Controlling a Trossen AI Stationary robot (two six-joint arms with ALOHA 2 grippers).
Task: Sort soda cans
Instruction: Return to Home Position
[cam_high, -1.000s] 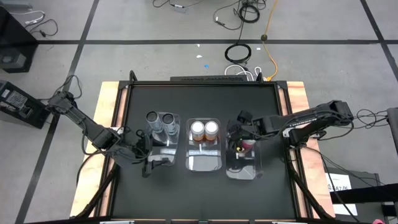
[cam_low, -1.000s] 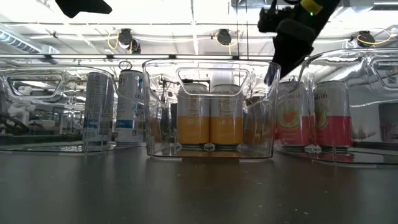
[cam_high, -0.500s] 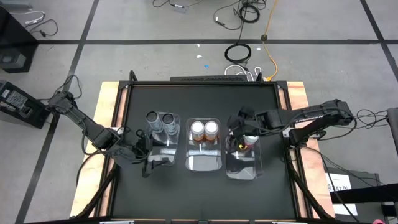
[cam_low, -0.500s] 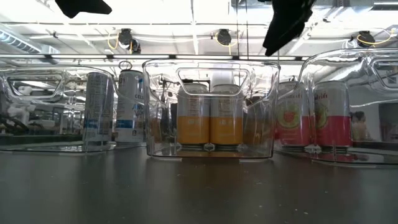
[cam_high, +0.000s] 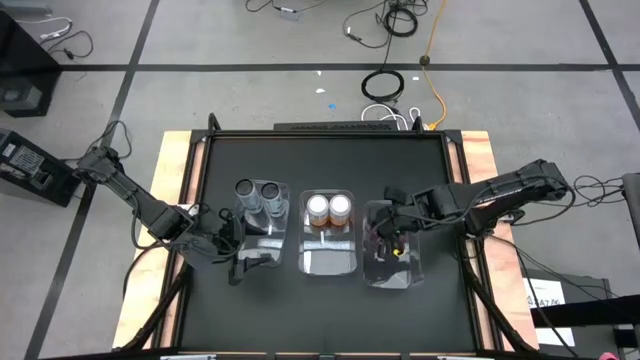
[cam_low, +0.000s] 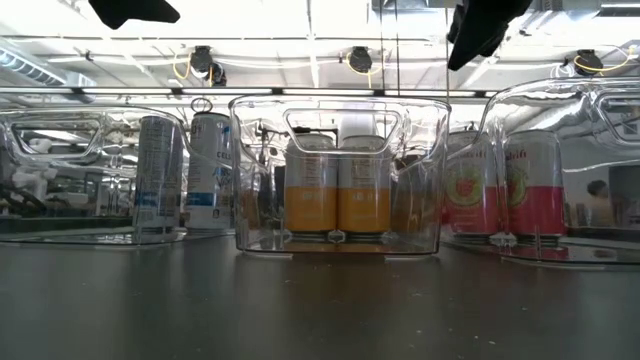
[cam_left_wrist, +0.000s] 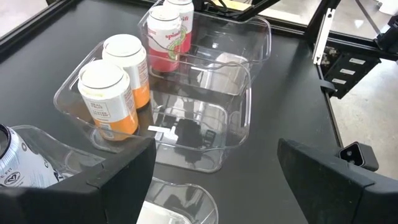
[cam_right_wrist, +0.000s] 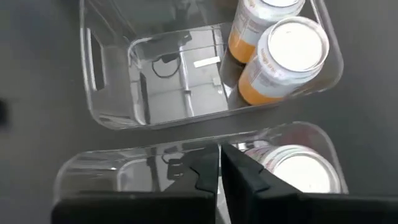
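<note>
Beside the left bin (cam_high: 266, 250) and its two white-blue cans (cam_high: 246, 190), our left gripper (cam_high: 238, 250) waits, fingers spread. Orange cans (cam_high: 318, 207) stand in the middle bin (cam_high: 330, 262). Our right gripper (cam_high: 388, 228), fingers together and empty, has risen, hiding from above the pink cans (cam_low: 530, 190) that we see in the low view beneath it, in the right bin (cam_high: 392, 278).
</note>
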